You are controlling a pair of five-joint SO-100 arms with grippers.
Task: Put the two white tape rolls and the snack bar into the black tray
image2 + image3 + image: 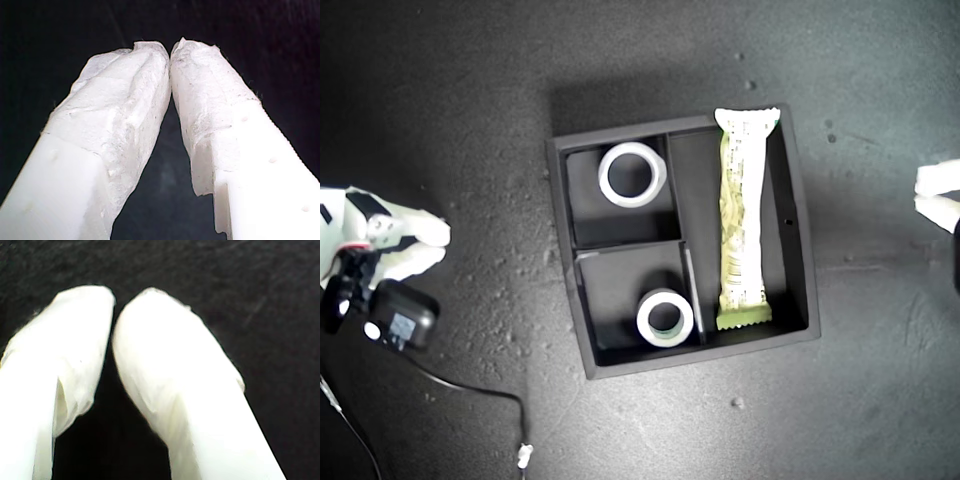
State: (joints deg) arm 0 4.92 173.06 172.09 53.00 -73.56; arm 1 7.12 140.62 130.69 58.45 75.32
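The black tray [560, 240] lies in the middle of the exterior view. One white tape roll [632, 174] lies flat in its far small compartment, the other white tape roll [665, 317] in the near small compartment. The snack bar [744, 220] lies lengthwise in the long compartment, its upper end resting on the tray wall. My first gripper [170, 50] is shut on nothing over the dark table. My second gripper [114, 302] is also shut and empty. The wrist views do not show which arm is which.
One arm's white gripper [428, 246] rests at the exterior view's left, well away from the tray. The other's white gripper [932, 194] shows at the exterior view's right edge. A small black box [402, 318] with a cable [470, 385] lies near the left arm.
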